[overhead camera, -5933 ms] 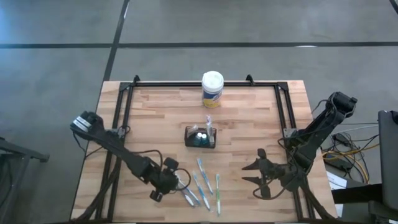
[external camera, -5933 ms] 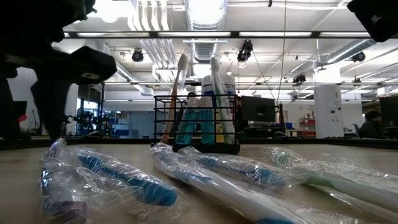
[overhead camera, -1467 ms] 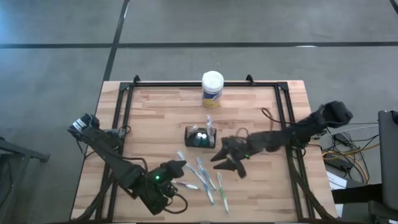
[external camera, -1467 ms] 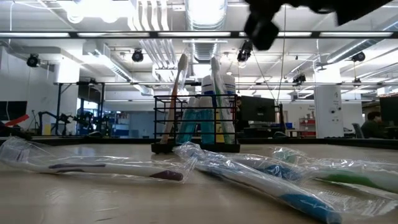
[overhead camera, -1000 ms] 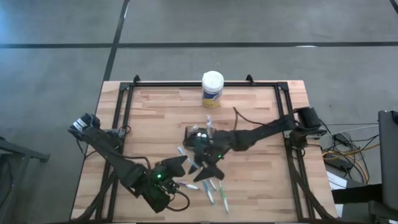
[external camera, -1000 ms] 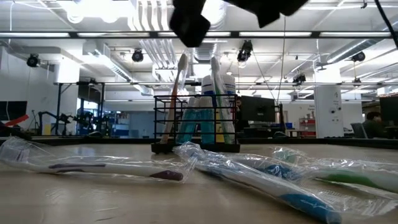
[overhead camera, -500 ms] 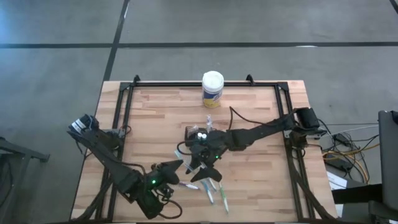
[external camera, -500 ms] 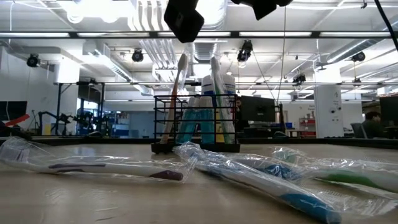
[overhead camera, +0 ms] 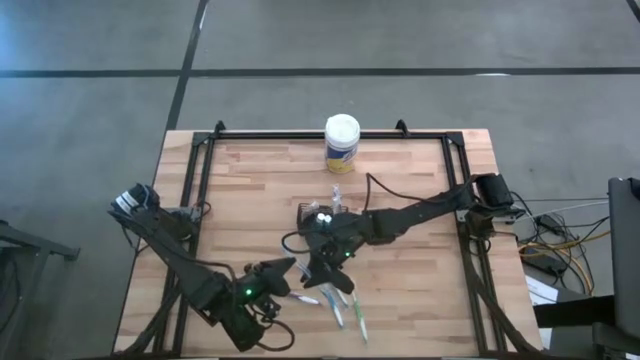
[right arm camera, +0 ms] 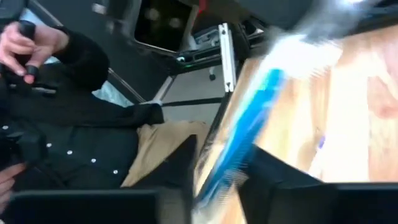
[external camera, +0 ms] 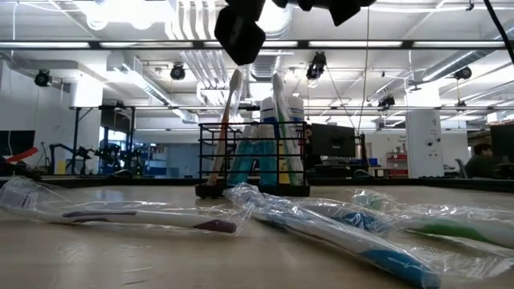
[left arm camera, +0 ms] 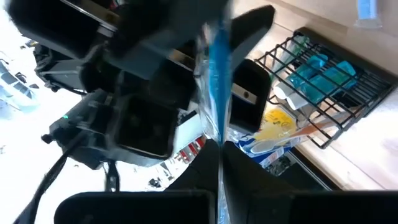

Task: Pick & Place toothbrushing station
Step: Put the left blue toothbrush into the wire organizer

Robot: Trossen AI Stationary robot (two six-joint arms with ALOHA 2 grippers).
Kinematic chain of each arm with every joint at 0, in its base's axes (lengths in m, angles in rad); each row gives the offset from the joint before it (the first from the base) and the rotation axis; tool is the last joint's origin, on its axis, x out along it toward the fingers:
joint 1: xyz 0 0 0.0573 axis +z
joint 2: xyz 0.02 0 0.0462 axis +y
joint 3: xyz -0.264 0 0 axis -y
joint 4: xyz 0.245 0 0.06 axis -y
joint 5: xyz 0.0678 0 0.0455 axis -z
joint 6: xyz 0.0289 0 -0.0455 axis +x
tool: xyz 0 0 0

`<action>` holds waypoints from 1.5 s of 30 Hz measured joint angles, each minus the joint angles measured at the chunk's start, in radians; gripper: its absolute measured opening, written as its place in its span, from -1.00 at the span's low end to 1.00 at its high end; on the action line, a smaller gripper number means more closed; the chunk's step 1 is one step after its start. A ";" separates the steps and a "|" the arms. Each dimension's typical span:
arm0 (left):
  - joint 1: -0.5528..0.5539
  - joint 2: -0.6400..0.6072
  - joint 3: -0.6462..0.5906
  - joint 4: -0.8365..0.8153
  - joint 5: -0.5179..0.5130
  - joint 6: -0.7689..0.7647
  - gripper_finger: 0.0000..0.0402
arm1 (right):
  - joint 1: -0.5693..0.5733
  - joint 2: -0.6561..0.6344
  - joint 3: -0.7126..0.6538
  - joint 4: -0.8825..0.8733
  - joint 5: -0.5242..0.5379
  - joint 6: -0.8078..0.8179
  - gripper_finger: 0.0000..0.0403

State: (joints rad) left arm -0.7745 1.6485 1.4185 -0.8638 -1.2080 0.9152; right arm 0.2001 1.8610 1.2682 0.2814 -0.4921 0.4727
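The black wire-mesh caddy (overhead camera: pixel 322 221) stands on its base at the table's centre, holding two upright toothbrushes and two white-capped tubes; it also shows in the low view (external camera: pixel 254 157) and the left wrist view (left arm camera: pixel 323 81). My left gripper (overhead camera: pixel 288 268) is near and left of the caddy, above the table, shut on a blue toothbrush in a clear wrapper (left arm camera: pixel 217 68). My right gripper (overhead camera: pixel 322 272) is closing, with its fingers on either side of that toothbrush's other end (right arm camera: pixel 245 124); I cannot tell whether they touch it. Several wrapped toothbrushes (overhead camera: pixel 342 303) lie flat near the front edge. My left gripper pinches the wrapped blue toothbrush near one end (left arm camera: pixel 219 140) between its two fingers. The toothbrush reaches on from the fingers along their line, toward my right gripper, lifted clear of the table.
A white-lidded canister with a yellow label (overhead camera: pixel 342 142) stands at the far edge. Loose wrapped toothbrushes lie across the near half of the table (external camera: pixel 337 233). A person in dark sleeves (right arm camera: pixel 68 99) shows beyond the table's edge in the right wrist view.
My right gripper has gone well toward the table's left and has come to the free end of the toothbrush that my left gripper holds up. My left gripper has closed and risen well up.
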 joint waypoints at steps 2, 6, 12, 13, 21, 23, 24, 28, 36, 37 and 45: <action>-0.002 0.000 0.001 0.010 -0.003 0.002 -0.93 | -0.002 0.002 -0.001 -0.006 0.005 0.003 -0.77; -0.003 0.000 0.003 0.052 -0.008 0.015 -0.77 | -0.003 0.003 -0.002 -0.002 0.004 -0.007 -0.91; -0.021 0.000 0.022 0.045 -0.017 0.020 -0.51 | -0.003 0.003 -0.001 0.015 -0.003 -0.027 -0.93; -0.029 0.000 0.027 0.044 -0.028 0.024 -0.48 | -0.003 0.002 -0.001 0.020 -0.004 -0.028 -0.93; -0.144 -0.019 0.098 0.044 -0.138 -0.027 -0.26 | -0.002 -0.002 0.000 0.019 0.020 -0.103 -0.93; -0.178 -0.053 0.114 0.038 -0.140 -0.160 -0.23 | -0.002 -0.003 -0.002 0.019 0.039 -0.143 -0.93; -0.194 -0.078 0.119 0.020 -0.129 -0.250 -0.23 | -0.002 -0.007 -0.004 0.017 0.053 -0.162 -0.93; -0.243 -0.235 0.091 -0.090 0.010 -0.646 -0.25 | -0.002 -0.027 -0.021 0.012 0.084 -0.218 -0.93; -0.201 -0.626 -0.328 0.269 0.249 -0.915 -0.45 | -0.012 -0.143 -0.091 0.025 0.281 -0.427 -0.93; -0.199 -0.675 -0.412 0.382 0.250 -0.884 -0.48 | -0.014 -0.160 -0.107 0.041 0.308 -0.448 -0.93; -0.133 -0.947 -1.024 1.374 0.227 -0.639 -0.84 | -0.060 -0.241 -0.243 0.159 0.395 -0.496 -0.93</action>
State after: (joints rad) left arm -0.9072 0.7014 0.3950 0.5099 -0.9813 0.2759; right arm 0.1398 1.6205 1.0257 0.4404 -0.0969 -0.0234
